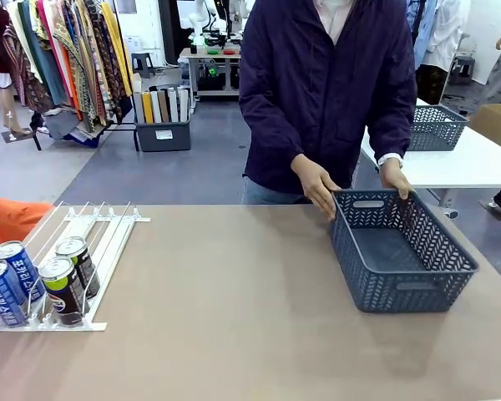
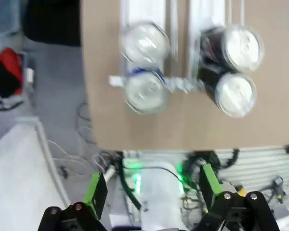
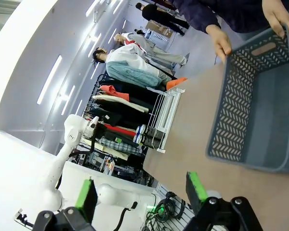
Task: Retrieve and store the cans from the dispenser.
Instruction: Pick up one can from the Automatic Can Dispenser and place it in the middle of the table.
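- Far left of the table: got four cans in the dispenser, bunched at its near, low end against the stoppers. Two blue-and-white cans in the left lane, two dark cans just beside them to the right.
- Standing nearly upright, tipped a bit with the slope, so long axis running upward with silver tops on top.
- From the left wrist view: staring almost straight down onto those tops, with the left gripper hanging back past the table's near edge, fingers spread wide and holding nothing. Cans straight ahead of the fingers and well apart from them.
- Guessing left arm for the pick, since the dispenser sits way over on its side.
- Pretty smeary in that wrist view, so no telling how the stoppers meet the front cans. Also the nearest blue-and-white one partly cut off at the front view's edge.
- Right of the middle: grey basket on the table, looking empty, a person's hands on its far rim.
- Right gripper up off the table, fingers apart, nothing between them — basket much nearer to it than the cans.
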Available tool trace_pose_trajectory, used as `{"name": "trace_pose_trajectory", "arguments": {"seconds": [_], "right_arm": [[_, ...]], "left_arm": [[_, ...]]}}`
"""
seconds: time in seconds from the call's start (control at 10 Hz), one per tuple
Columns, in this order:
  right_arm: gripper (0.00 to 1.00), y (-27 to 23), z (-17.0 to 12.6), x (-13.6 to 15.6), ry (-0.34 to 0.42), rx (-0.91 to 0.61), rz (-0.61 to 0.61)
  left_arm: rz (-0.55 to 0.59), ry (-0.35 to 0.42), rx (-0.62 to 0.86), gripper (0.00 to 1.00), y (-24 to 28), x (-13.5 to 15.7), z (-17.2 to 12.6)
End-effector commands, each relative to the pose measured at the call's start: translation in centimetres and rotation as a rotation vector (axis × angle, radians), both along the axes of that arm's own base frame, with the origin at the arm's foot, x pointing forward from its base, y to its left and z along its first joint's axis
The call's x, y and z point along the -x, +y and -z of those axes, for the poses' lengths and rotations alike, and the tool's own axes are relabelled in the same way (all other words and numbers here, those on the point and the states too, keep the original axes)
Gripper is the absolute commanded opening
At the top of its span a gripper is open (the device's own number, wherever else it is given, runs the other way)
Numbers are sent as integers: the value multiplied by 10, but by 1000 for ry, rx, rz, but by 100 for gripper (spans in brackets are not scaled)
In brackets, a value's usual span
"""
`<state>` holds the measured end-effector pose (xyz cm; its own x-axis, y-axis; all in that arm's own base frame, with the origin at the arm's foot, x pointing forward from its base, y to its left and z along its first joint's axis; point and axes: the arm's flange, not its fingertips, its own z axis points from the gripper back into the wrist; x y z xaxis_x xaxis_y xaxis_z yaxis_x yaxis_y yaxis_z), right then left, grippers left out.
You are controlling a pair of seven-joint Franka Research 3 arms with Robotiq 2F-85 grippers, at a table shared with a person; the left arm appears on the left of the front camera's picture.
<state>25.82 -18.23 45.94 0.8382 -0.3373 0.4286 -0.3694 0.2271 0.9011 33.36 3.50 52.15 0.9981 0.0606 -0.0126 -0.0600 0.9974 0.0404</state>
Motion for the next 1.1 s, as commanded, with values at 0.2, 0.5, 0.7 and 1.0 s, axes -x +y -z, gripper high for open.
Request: {"name": "trace_pose_trajectory", "arguments": {"seconds": [0.2, 0.5, 0.7, 1.0], "right_arm": [[100, 1, -5, -3, -17, -25, 12], [100, 1, -5, -3, -17, -25, 12], [100, 1, -5, -3, -17, -25, 12], [100, 1, -5, -3, -17, -25, 12]], "left_arm": [[-19, 34, 62, 100, -5, 4, 2], [37, -99, 56, 100, -1, -18, 31], [33, -130, 88, 100, 2, -25, 56], [-39, -121, 36, 100, 1, -32, 71]]}}
